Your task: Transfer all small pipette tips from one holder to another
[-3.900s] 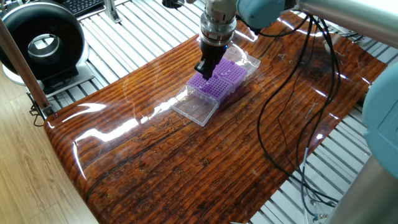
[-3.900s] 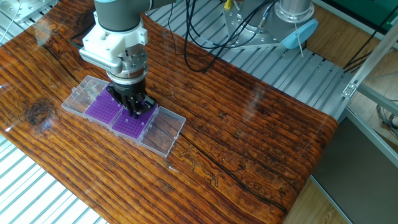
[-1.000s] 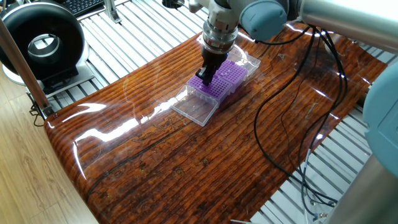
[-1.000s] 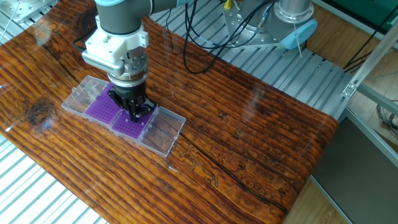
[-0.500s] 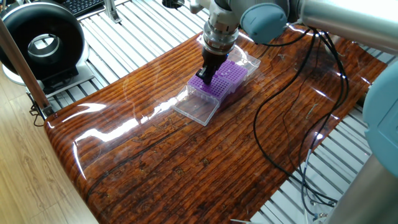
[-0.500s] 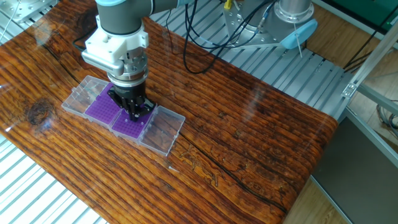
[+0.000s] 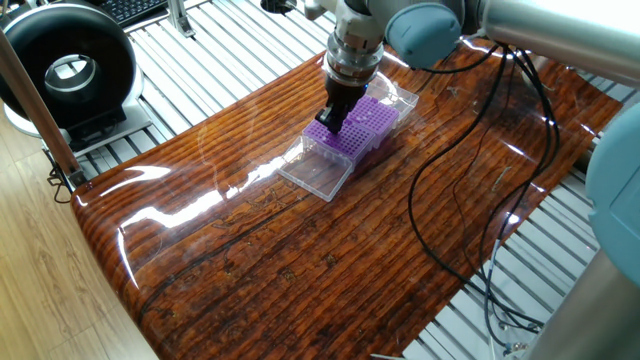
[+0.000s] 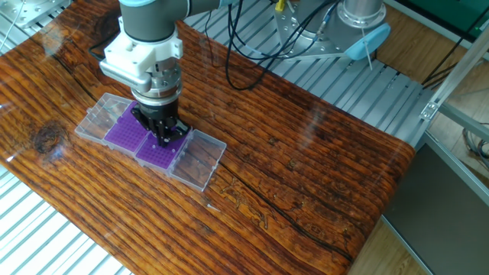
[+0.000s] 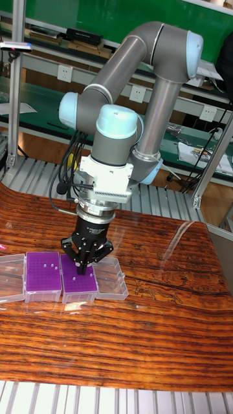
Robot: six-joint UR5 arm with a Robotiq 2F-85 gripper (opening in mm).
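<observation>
Hand (image 9: 86,270) low over one purple rack (image 9: 78,284), fingers close together, grasp impossible to tell.

Two square purple racks (image 7: 358,124) in clear plastic hinged-lid boxes are seen side by side on a glossy wooden table (image 7: 300,250). The black three-finger gripper (image 7: 331,122) is positioned at the nearer rack, fingers pointing down.

"Adaptive Gripper" can be read on the black gripper body.

No lettering, number or brand mark can be made out on the two square purple racks (image 9: 61,275), their clear plastic hinged-lid boxes (image 8: 195,159), the glossy striped wooden tabletop (image 7: 300,260) or the grey-and-blue robot arm (image 9: 149,84); the papers on the far green bench (image 9: 204,155) are too small to read.
</observation>
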